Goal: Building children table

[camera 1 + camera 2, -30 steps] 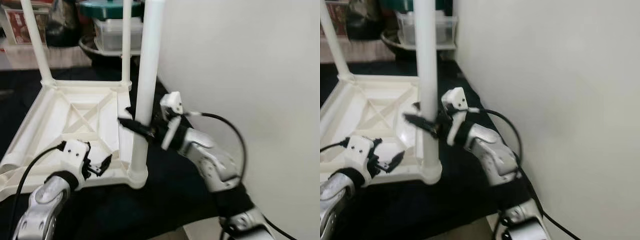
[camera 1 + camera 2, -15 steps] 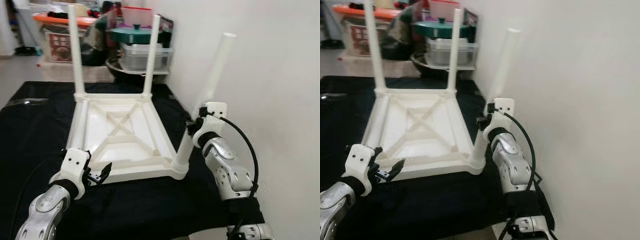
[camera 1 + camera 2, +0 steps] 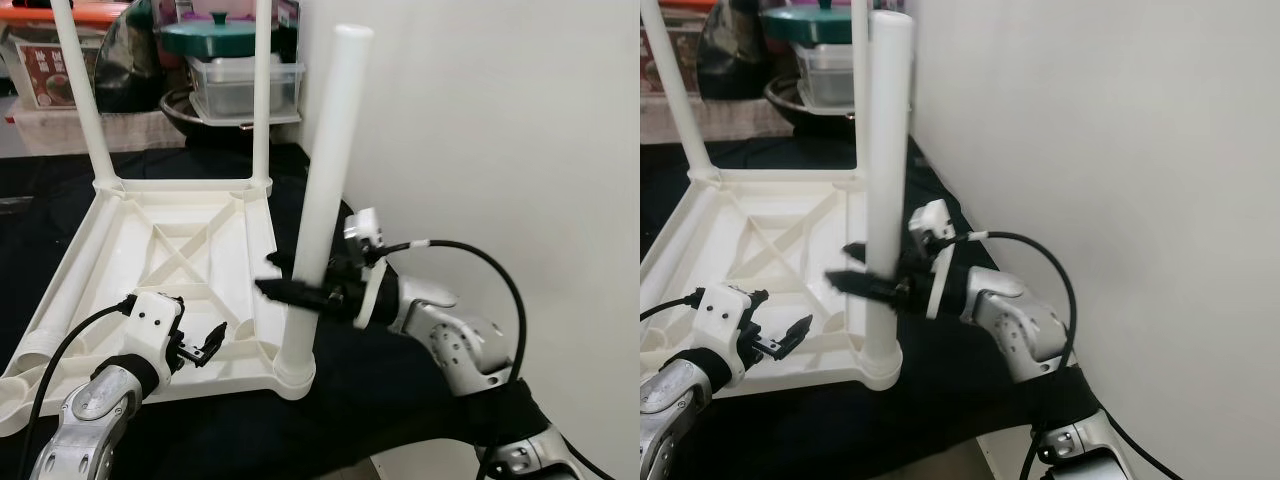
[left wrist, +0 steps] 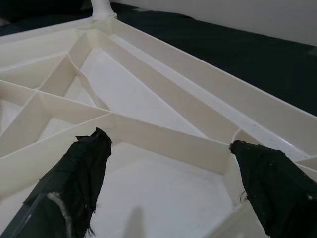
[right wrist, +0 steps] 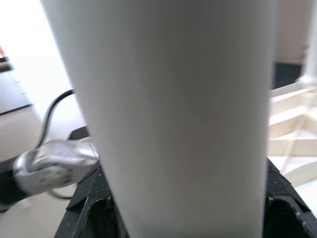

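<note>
By a white wall, black cloth; right gripper jaws pinch table leg, left gripper jaws spread.

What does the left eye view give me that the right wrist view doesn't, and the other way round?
Left eye view alone: the whole upturned table on the black cloth, two far legs upright, the left gripper open by the near rim, and storage boxes behind. Right wrist view alone: a close look at the black fingers flanking the leg on both sides. Both share the near right leg with the right gripper around it.
</note>
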